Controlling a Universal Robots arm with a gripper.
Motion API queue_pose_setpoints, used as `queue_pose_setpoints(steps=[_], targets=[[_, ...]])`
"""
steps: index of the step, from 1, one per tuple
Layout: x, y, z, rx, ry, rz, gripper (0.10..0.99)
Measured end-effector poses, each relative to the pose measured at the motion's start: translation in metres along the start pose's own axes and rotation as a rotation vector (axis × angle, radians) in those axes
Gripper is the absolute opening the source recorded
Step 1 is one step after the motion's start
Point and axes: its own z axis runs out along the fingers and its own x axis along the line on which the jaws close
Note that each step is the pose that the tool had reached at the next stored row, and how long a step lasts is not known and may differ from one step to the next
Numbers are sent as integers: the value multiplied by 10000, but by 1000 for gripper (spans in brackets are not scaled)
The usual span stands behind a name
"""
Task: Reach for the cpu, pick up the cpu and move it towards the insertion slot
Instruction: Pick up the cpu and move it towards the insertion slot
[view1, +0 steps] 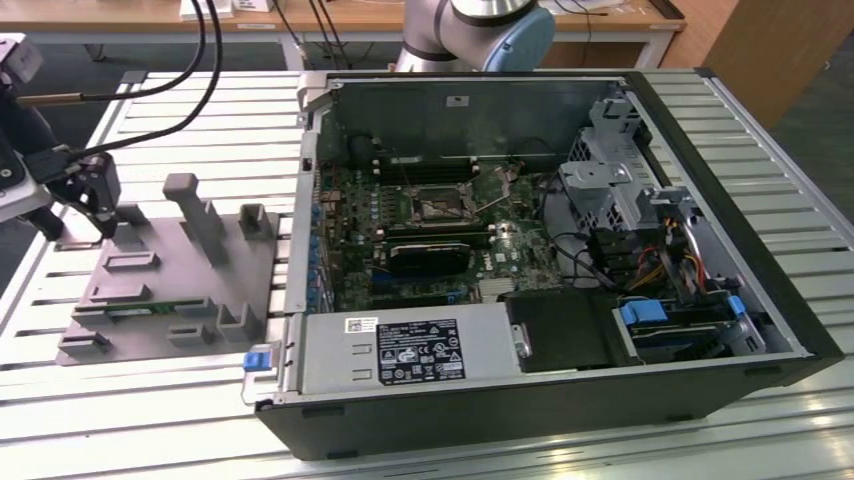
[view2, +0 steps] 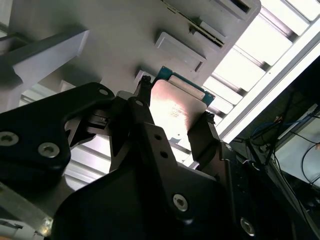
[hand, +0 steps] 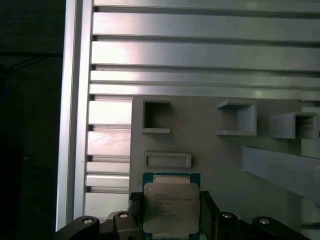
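My hand hung at the exterior view's left, over the grey fixture on the tabletop. Its fingers were clamped on two sides of the cpu. The insertion slot lay well apart, mid-frame inside the computer case.

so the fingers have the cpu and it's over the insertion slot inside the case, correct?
No. The fingers do hold the cpu, but it is over the grey fixture, not the insertion slot. The first wrist view shows the fixture beneath it; in the exterior view the slot sits apart, inside the PC case.
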Motion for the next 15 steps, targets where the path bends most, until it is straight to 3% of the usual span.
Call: queue_pose_setpoints(steps=[15], targets=[[0, 5, -105, 0, 0, 0, 541]])
